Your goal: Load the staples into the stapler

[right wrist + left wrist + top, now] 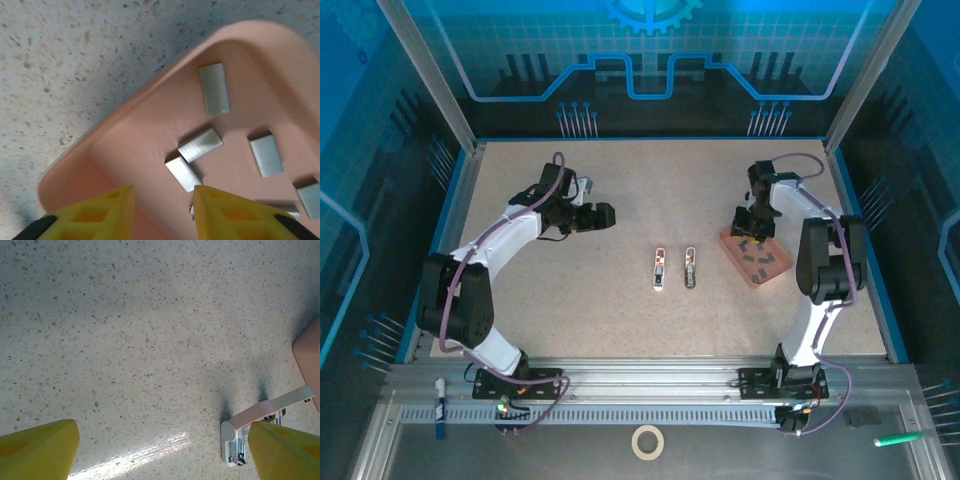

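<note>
A speckled beige table top (pixel 650 200) is edged in blue and framed by aluminium posts (pixel 430 75) at its far corners. Behind the far edge, a blue-lit back wall (pixel 650 50) is printed with a gear and circuit lines. Grooved metal rails (pixel 650 385) are laid along the near edge. A bright streak of light (pixel 145 452) is reflected on the table top.

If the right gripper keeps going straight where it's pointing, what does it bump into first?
The right gripper would probably touch the pink tray first, beside the staples; depth is unclear.
</note>
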Available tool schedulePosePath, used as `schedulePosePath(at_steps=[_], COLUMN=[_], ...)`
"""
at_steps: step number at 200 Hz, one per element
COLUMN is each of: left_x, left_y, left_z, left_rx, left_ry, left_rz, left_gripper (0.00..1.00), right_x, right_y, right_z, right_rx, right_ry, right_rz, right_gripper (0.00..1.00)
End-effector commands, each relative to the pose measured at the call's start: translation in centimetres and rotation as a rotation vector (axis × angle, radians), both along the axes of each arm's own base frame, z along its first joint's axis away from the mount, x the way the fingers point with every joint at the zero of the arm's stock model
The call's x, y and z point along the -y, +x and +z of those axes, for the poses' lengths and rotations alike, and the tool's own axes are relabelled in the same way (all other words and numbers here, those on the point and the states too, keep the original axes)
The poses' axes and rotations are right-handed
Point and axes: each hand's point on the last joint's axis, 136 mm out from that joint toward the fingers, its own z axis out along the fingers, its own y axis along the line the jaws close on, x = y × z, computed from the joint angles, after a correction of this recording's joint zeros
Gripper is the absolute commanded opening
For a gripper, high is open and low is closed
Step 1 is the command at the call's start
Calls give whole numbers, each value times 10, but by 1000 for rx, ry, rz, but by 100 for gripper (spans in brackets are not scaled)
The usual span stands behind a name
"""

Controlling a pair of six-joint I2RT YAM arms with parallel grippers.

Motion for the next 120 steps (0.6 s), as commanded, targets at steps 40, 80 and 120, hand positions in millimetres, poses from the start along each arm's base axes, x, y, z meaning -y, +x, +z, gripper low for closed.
schedulePosePath(at_steps=[40, 80, 120], left_x=[2, 2, 1], left_y=[4, 4, 1], left_z=[5, 8, 8], left_rx=[9, 8, 4], left_ry=[-12, -14, -14], left_rz=[-27, -22, -19], left_gripper=[89, 89, 89], right_x=[5, 4, 1], right_y=[-1, -2, -9], right_z=[-17, -25, -36], right_rx=[-59, -75, -89], right_ry=[-79, -93, -81], right_rz=[103, 120, 120], right_gripper=[38, 38, 36])
